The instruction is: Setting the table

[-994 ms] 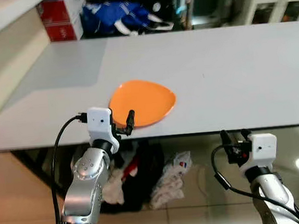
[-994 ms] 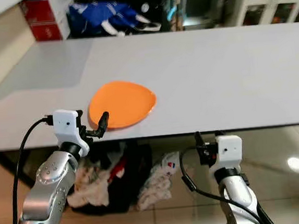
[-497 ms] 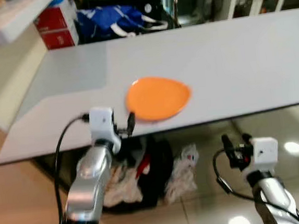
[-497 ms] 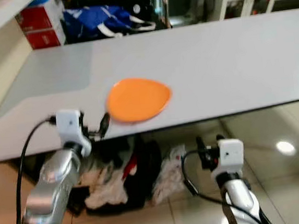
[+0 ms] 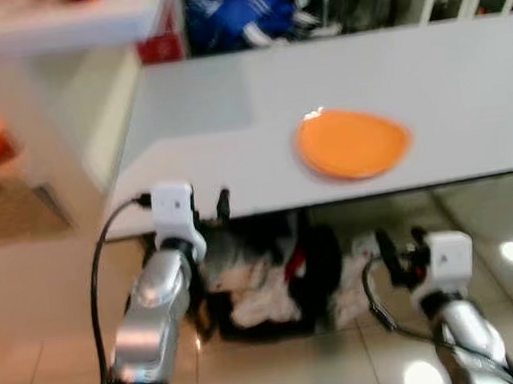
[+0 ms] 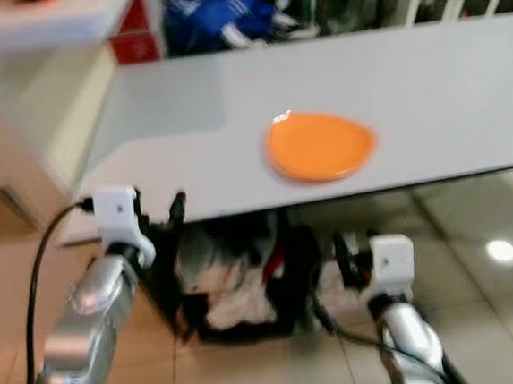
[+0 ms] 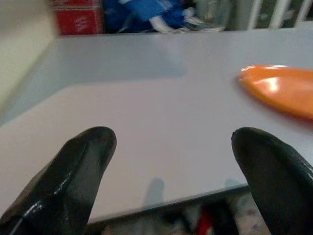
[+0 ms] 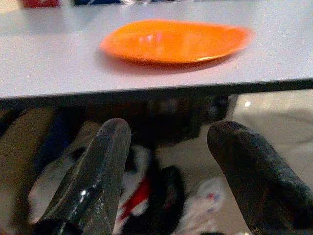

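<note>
Plate: the orange plate (image 5: 353, 142) lies flat on the grey tabletop (image 5: 462, 75), close to its near edge.
Left gripper (image 5: 222, 204): fingers apart, empty, at the tabletop edge, off to the plate's left.
Right gripper (image 5: 403, 251): fingers apart, empty, below the tabletop edge, just under the plate, so it is nearer.
Plate shape: roundish, a bit longer side to side, narrower end pointing right.

A plain bright orange round plate (image 5: 353, 142) lies near the front edge of the pale grey table (image 5: 235, 149). Behind its far edge sit a red box (image 5: 161, 46) and blue-and-white cloth (image 5: 242, 21).
</note>
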Robot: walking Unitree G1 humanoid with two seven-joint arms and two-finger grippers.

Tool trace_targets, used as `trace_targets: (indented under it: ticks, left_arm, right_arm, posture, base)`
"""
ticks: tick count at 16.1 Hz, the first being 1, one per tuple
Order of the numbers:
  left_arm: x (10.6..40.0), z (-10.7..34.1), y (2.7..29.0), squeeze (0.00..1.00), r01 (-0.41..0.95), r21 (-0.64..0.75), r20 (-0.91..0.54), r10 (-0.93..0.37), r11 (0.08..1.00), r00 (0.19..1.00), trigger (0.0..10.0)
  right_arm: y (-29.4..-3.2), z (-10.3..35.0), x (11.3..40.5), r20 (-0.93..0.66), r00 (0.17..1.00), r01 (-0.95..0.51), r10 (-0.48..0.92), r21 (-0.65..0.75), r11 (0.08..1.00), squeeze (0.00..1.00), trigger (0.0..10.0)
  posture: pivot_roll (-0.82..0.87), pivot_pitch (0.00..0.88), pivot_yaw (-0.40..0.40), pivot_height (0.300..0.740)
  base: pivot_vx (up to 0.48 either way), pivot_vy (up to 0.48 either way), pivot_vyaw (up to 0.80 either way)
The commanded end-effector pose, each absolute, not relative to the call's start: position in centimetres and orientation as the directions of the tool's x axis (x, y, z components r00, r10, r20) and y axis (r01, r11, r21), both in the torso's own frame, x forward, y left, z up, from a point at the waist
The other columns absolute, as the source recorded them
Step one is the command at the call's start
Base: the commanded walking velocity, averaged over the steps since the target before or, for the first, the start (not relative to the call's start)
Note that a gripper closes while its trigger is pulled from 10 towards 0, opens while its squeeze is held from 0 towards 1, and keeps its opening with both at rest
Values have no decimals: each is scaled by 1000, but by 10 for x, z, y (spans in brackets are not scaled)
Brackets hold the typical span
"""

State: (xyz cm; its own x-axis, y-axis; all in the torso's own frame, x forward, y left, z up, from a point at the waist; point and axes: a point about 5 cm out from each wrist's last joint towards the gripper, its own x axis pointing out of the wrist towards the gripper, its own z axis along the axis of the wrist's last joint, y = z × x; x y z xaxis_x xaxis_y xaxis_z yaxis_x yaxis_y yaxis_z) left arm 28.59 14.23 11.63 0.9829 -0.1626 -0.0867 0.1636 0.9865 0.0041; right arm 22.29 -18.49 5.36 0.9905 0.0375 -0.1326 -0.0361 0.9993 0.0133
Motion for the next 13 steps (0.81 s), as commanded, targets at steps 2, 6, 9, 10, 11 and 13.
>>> trace_targets:
  ticks: [2, 6, 9, 10, 11, 13]
  left_arm:
    - [287, 118, 147, 0, 151, 15, -86, -149, 988, 985, 10000]
    - [286, 118, 146, 0, 148, 15, -88, -146, 989, 985, 10000]
    - [286, 117, 144, 0, 152, 14, -90, -150, 988, 985, 10000]
    - [286, 117, 144, 0, 152, 15, -89, -150, 988, 985, 10000]
    - [286, 117, 144, 0, 152, 15, -89, -150, 988, 985, 10000]
    - [287, 118, 144, 0, 162, 26, -88, -159, 986, 983, 10000]
  right_arm:
    - [-184, 59, 228, -112, 993, -45, 46, 15, 999, 0, 10000]
    - [-182, 60, 228, -103, 992, -80, 80, 2, 997, 0, 10000]
    - [-182, 59, 231, -111, 991, -81, 80, -7, 997, 0, 10000]
    - [-183, 59, 232, -108, 991, -73, 73, 7, 997, 0, 10000]
    - [-183, 59, 232, -109, 991, -75, 76, 9, 997, 0, 10000]
    - [-181, 57, 232, -114, 990, -78, 79, 8, 997, 0, 10000]
  posture:
    - [-27, 0, 28, 740]
    - [-26, 0, 22, 740]
    - [-24, 0, 19, 740]
    - [-22, 0, 18, 740]
    - [-21, 0, 19, 740]
    - [-19, 0, 20, 740]
  base:
    - [0, 472, 0]
    - [0, 472, 184]
    - [0, 472, 723]
    - [0, 472, 0]
    - [0, 472, 0]
    - [0, 474, 0]
